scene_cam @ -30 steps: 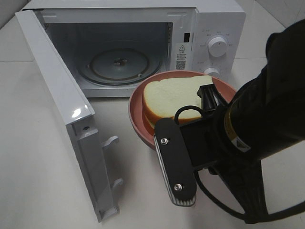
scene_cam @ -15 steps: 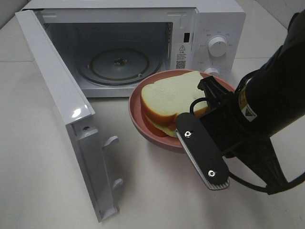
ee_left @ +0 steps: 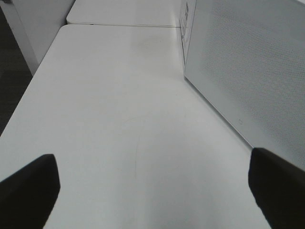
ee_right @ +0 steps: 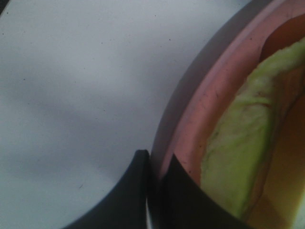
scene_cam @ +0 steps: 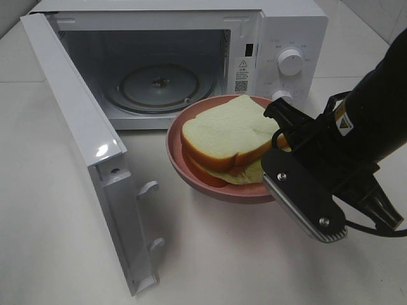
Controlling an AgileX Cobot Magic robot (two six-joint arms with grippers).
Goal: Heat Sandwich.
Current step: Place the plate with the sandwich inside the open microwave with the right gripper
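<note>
The sandwich point(scene_cam: 226, 136), pale bread with a yellow-green and pink filling, lies in a round pink dish point(scene_cam: 191, 171) just in front of the open microwave point(scene_cam: 280, 32). My right gripper point(scene_cam: 280, 136) is shut on the dish's right rim. In the right wrist view its dark fingertips point(ee_right: 138, 171) pinch the pink rim point(ee_right: 209, 100), with the sandwich filling point(ee_right: 238, 157) beside them. My left gripper point(ee_left: 152, 183) is open and holds nothing. It faces bare table beside a white perforated panel of the microwave point(ee_left: 248, 71) and does not show in the exterior high view.
The microwave door point(scene_cam: 76, 127) swings out to the left toward the table's front. A glass turntable point(scene_cam: 159, 86) lies inside the cavity. Control knobs point(scene_cam: 291, 61) are on the right panel. The right arm's dark body fills the right side.
The right arm has swung to the right and turned at the wrist. The dish with the sandwich has shifted slightly left, toward the microwave opening. The left gripper has stayed open.
</note>
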